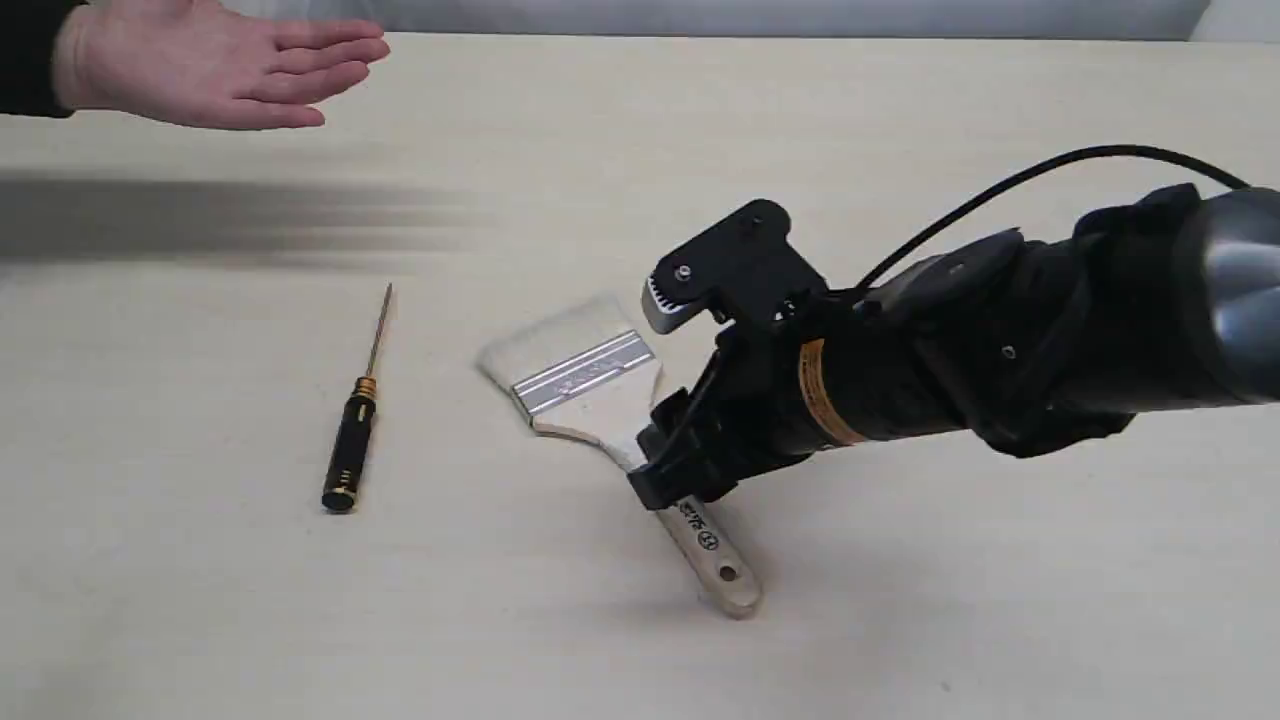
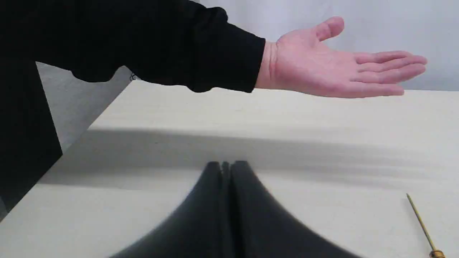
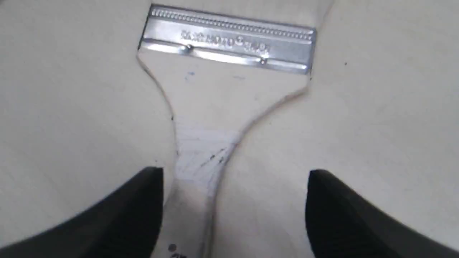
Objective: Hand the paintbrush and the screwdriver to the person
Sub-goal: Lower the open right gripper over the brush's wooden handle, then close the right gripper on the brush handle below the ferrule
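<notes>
Right gripper (image 3: 235, 172): spread apart over paintbrush (image 1: 585, 375) handle.
Left gripper (image 2: 226, 165): pressed together, empty.
Screwdriver (image 1: 352, 438): laid left of paintbrush.

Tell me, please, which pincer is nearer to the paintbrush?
Right. The right pincer is open, straddling the paintbrush handle. The left pincer is shut, away from it: its camera shows only the screwdriver shaft and the person's hand.
</notes>
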